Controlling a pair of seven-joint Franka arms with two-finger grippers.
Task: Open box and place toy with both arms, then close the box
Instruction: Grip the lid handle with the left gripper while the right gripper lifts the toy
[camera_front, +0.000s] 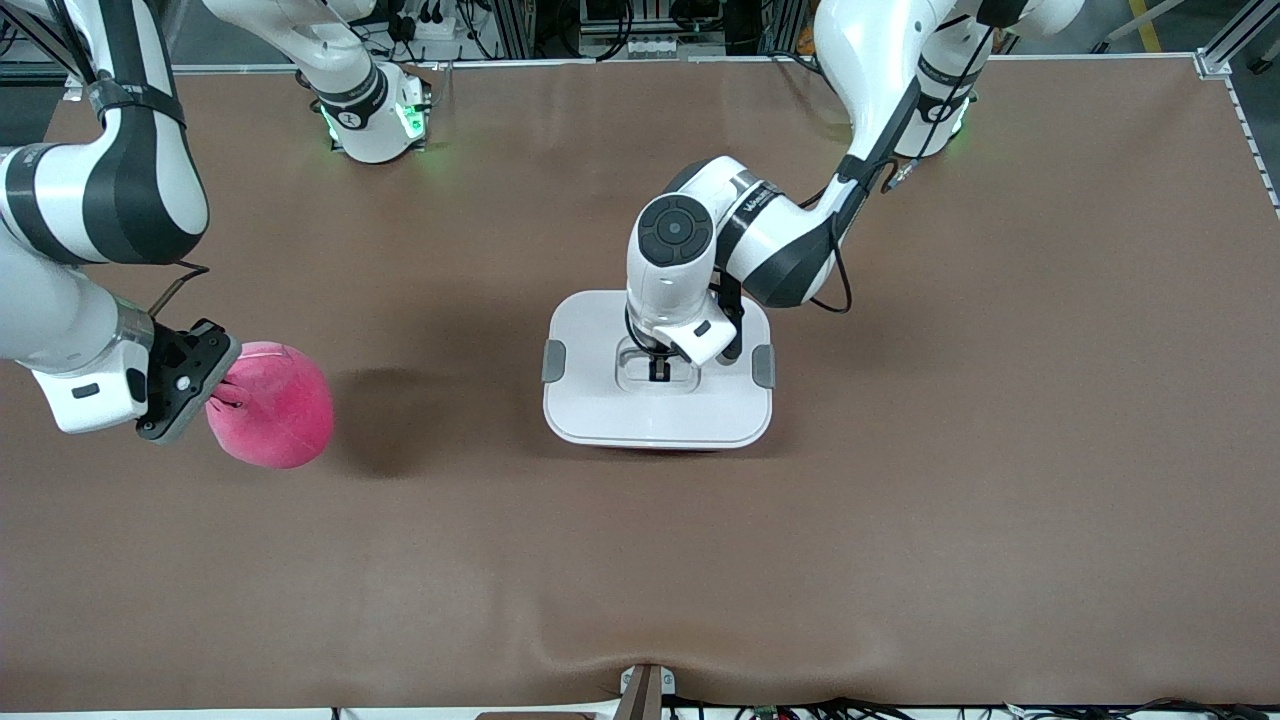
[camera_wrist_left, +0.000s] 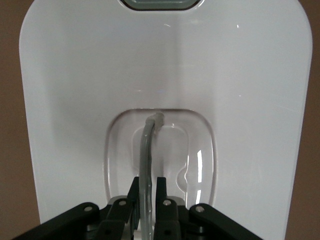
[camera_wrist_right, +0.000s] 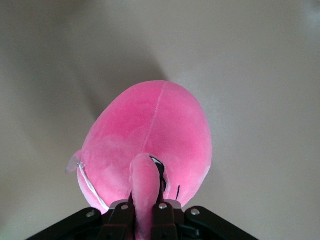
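One box (camera_front: 600, 410), white lid (camera_front: 590, 330) on it. Lid has one recessed handle (camera_wrist_left: 148, 150) and two grey side clips: one (camera_front: 553, 361) toward the right arm's end, one (camera_front: 764, 366) toward the left arm's end. One pink plush toy (camera_front: 275, 405). Two arms, two claws: left claw (camera_front: 659, 368), right claw (camera_front: 222, 396). One brown surface (camera_front: 900, 500).

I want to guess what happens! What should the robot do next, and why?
Probably lift the lid straight up. The left gripper is pinched on the lid's handle, the box is closed, and the right gripper holds the toy up, waiting.
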